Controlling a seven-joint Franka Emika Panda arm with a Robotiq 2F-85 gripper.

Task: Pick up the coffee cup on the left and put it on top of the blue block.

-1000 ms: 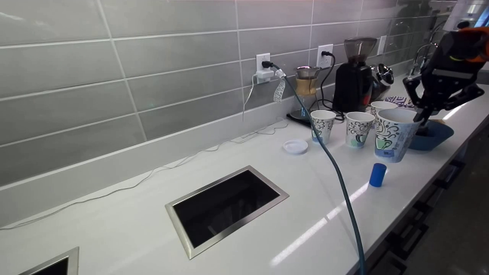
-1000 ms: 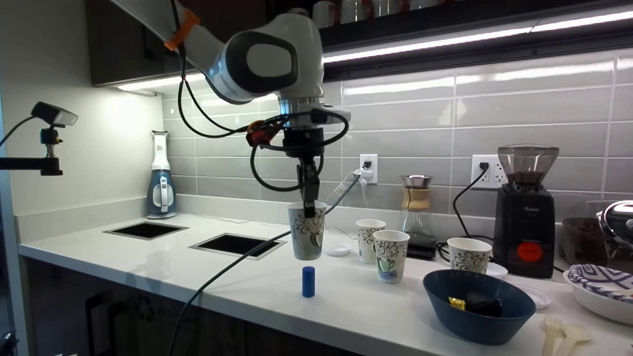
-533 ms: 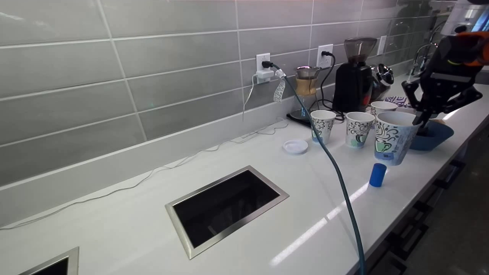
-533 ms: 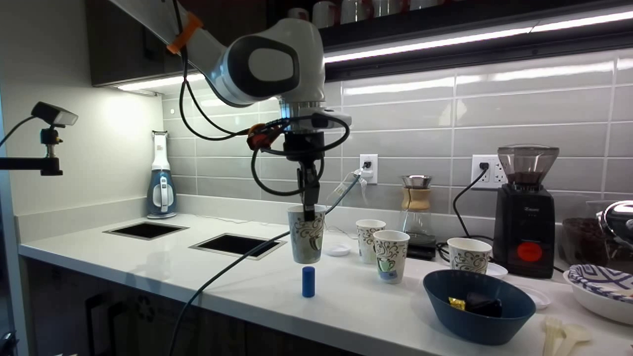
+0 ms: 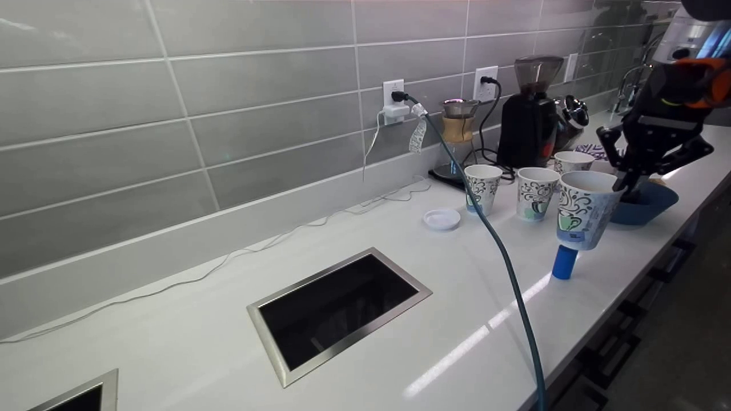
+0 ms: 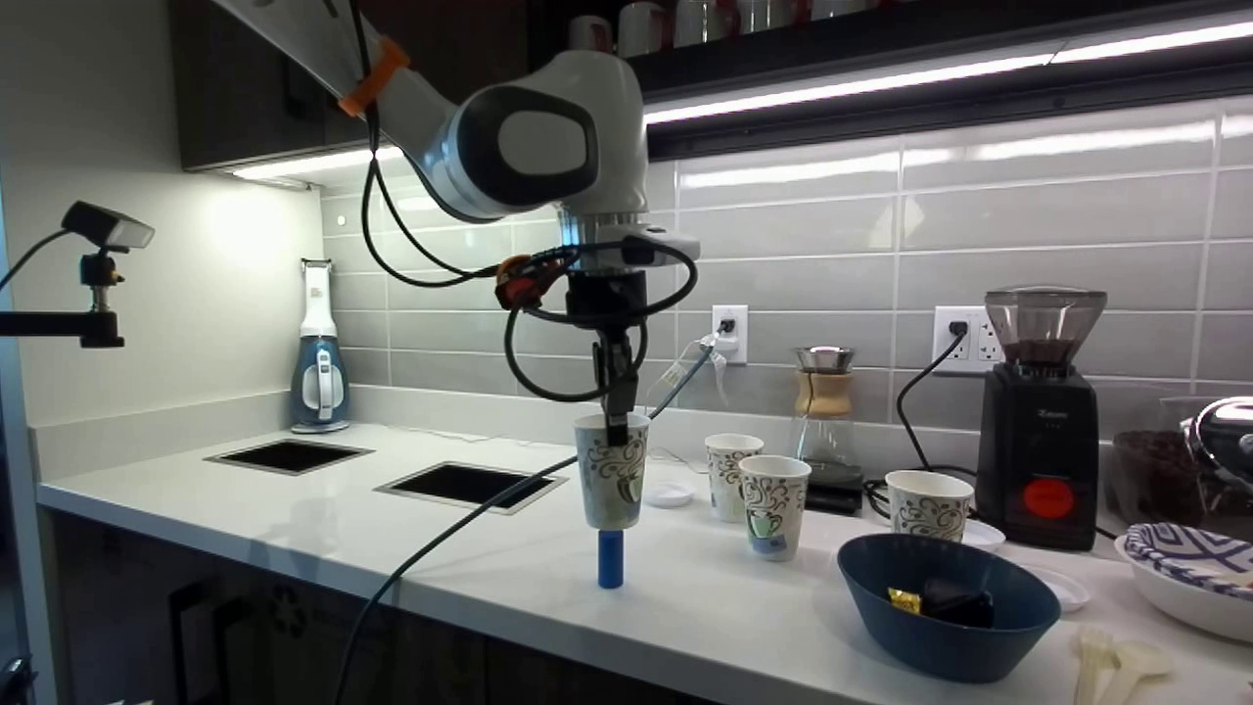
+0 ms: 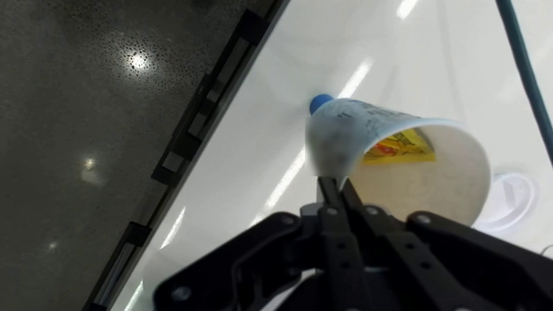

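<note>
Coffee cup [image 6: 613, 487], paper: just below your pincer [image 6: 617, 433], which grips its wall near the rim; presumably light, easily crushed; rim likely your stiffest hold

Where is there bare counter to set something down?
Between the block and the framed inset nearest it, though the teal cord crosses there; also between block and bowl, in front of the standing cups. Crowded: beside the brewer and grinder, where those cups gather, and above the block, taken up by the held cup.
</note>
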